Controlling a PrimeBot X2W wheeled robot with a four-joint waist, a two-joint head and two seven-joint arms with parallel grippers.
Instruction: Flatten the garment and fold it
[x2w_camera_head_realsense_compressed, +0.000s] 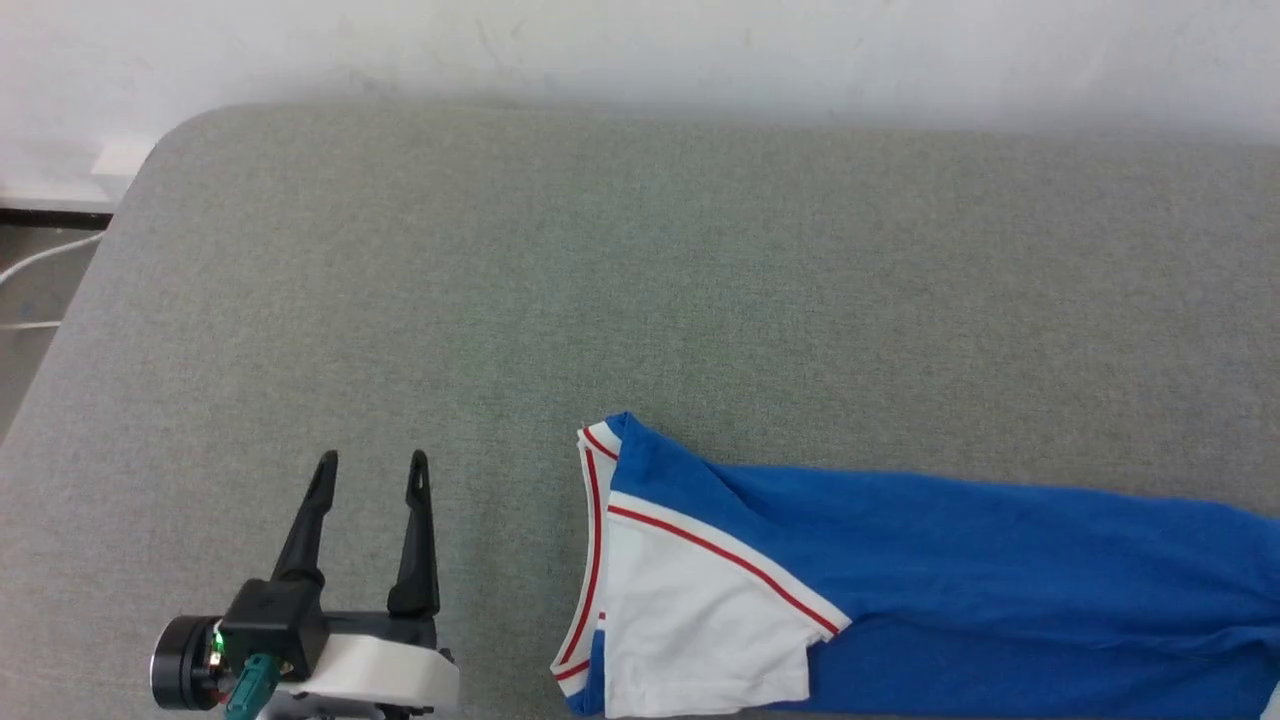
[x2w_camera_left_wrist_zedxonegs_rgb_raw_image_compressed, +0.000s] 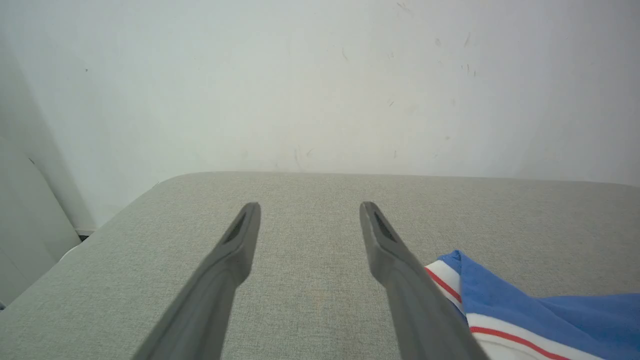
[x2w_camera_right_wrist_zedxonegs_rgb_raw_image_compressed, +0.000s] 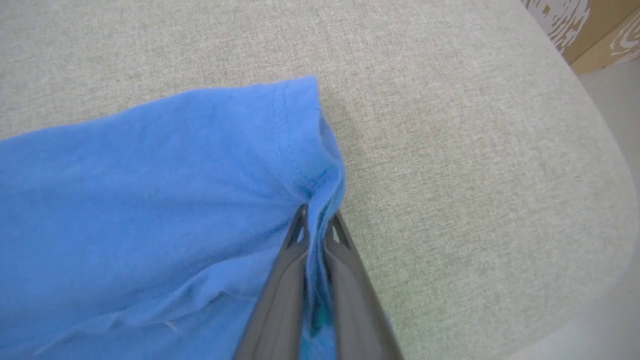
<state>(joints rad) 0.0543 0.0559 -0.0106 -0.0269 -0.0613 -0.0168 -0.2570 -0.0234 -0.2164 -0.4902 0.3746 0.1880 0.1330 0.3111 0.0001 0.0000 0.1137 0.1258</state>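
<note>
Blue jersey is bunched thin between the pressed-together jaws of the right gripper (x2w_camera_right_wrist_zedxonegs_rgb_raw_image_compressed: 316, 220), which pinch a hem corner of the garment (x2w_camera_head_realsense_compressed: 950, 580). With so little cloth caught, I'd say a firm pull could slip it free, or drag the whole shirt across the grey fabric counter (x2w_camera_head_realsense_compressed: 600, 250) instead of spreading it, since the left gripper (x2w_camera_head_realsense_compressed: 372, 458) hangs near the collar end, jaws spread, holding nothing. The shirt lies in 1 long rumpled band along the near side, its white, red-striped sleeve lying over the blue body.
</note>
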